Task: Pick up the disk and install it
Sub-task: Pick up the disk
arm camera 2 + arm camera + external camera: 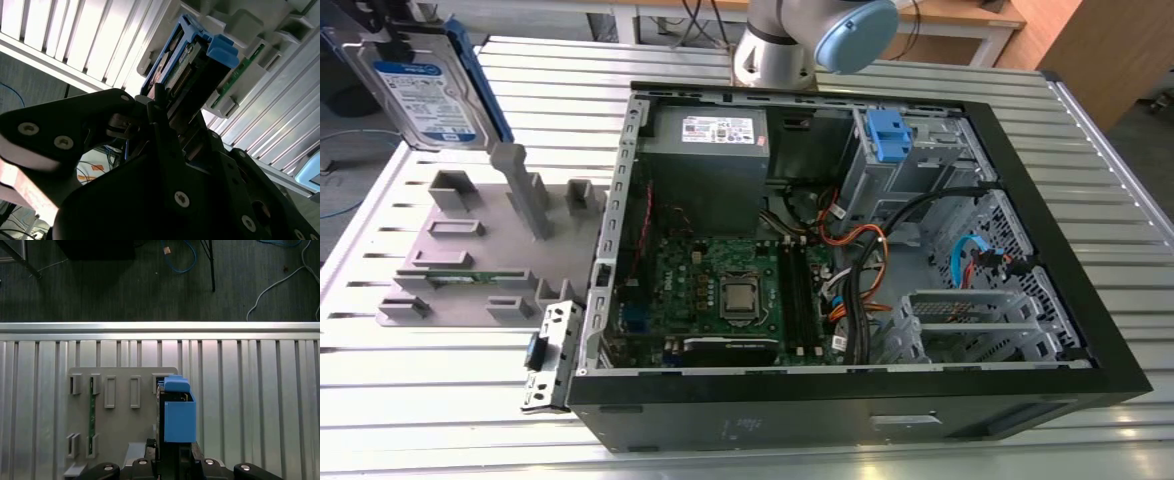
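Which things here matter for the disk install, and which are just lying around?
In the job:
- the disk, clamped in the gripper
- open computer case, probably where it goes

Lying about:
- grey fixture plate
- green memory stick slotted in that plate
- metal bracket beside the case's corner
- cables on the floor

The hand (167, 107) points downward, its fingers (159, 122) clamped tight on the disk (192, 67), holding it in the air.

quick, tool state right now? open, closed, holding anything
tool: closed, holding the disk over the grey fixture plate
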Controlling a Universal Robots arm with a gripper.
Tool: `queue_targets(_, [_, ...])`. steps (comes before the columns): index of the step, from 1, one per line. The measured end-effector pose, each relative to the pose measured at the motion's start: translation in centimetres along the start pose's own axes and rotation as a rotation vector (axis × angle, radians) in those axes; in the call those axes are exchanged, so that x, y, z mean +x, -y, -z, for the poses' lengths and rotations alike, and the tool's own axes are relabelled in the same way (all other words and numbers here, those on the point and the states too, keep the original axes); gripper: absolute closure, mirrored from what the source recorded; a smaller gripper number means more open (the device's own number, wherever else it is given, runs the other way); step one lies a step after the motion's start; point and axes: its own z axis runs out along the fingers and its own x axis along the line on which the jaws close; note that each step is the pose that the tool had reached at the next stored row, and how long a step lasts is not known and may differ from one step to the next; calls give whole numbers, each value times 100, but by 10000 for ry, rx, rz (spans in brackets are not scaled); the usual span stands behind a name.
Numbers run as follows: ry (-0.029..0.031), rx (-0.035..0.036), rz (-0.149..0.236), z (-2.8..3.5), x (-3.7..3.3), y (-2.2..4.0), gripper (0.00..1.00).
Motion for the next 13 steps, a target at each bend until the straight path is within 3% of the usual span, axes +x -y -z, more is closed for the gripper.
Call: queue_targets(13, [0, 7, 0, 68, -5, -3, 65])
